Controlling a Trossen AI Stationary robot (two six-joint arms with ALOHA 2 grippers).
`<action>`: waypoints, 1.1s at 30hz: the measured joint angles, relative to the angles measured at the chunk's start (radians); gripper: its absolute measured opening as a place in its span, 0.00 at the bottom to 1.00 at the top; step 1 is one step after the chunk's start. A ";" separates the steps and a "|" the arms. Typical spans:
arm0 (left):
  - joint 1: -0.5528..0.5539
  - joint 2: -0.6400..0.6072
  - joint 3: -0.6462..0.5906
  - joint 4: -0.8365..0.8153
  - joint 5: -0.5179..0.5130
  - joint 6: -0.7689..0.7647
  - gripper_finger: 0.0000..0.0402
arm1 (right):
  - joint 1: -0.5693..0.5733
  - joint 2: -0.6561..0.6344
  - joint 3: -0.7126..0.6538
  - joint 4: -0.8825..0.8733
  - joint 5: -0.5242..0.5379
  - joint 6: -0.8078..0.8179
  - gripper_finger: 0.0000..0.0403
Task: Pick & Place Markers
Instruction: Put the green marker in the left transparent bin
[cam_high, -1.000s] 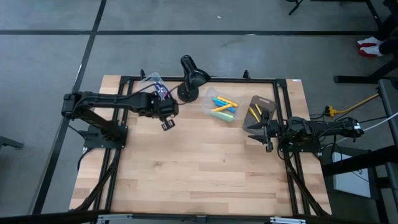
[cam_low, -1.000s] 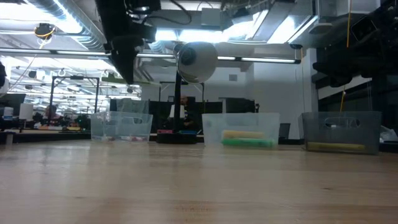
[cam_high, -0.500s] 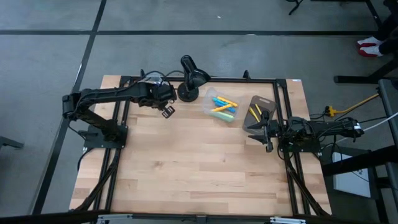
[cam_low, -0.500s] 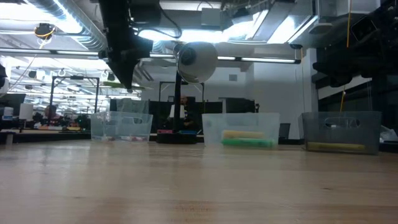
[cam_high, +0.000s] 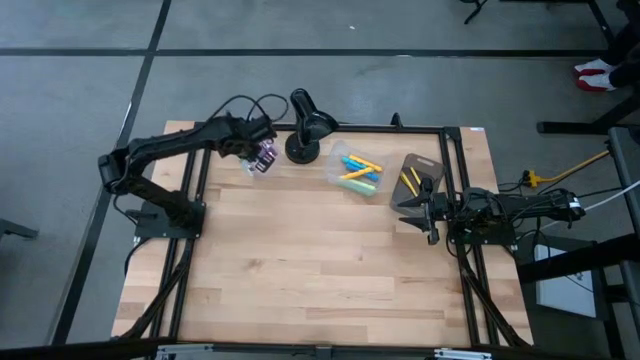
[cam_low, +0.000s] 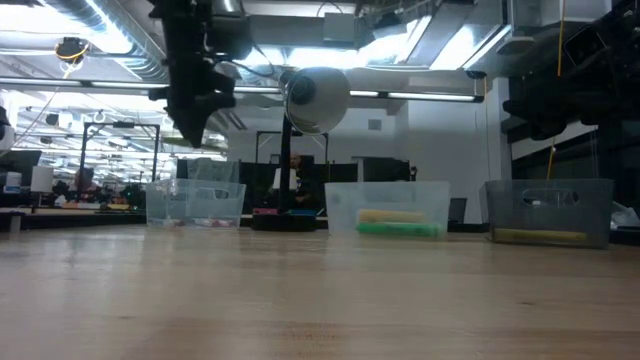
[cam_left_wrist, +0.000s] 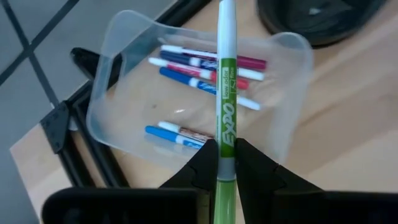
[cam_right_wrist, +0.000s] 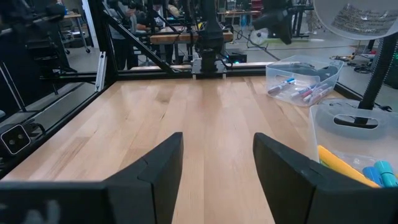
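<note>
Placing step in hand, as far as can be judged. Pinched between the fingers of the left gripper (cam_left_wrist: 219, 157): a green marker (cam_left_wrist: 224, 93), gripped near one end, with the rest of the pen reaching out forward past the fingertips. Directly under the gripper and a little ahead of it: a clear tub (cam_left_wrist: 115, 48), with several blue and red markers (cam_left_wrist: 200, 79) lying flat on its bottom. Hanging well above the tub rim, not touching it, to judge by the low view. Close beside the gripper, on the far side of the tub: the black lamp (cam_high: 304, 124).

Next move, probably: to lower the left gripper until the free end of the pen is inside the tub walls, then to spread the fingers and let the pen fall. Calls for some care. Better to tilt the pen flatter before release, otherwise a risk of it leaning on the wall or bouncing over the rim. Also to keep away from the lamp base.

Waiting at the other side of the table: the right gripper (cam_right_wrist: 217, 148), fingers spread and holding nothing, just beside a grey tub (cam_high: 420, 163) with yellow pens in it.
</note>
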 joint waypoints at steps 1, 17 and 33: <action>0.015 0.000 0.000 0.000 0.000 0.007 0.09 | 0.000 0.000 0.000 0.000 0.000 0.000 0.48; 0.170 0.000 0.000 0.019 0.010 0.711 0.10 | 0.000 0.000 0.000 0.000 0.000 0.000 0.48; 0.169 0.020 0.000 0.025 -0.181 1.605 0.10 | 0.000 0.000 0.000 0.000 0.000 0.000 0.48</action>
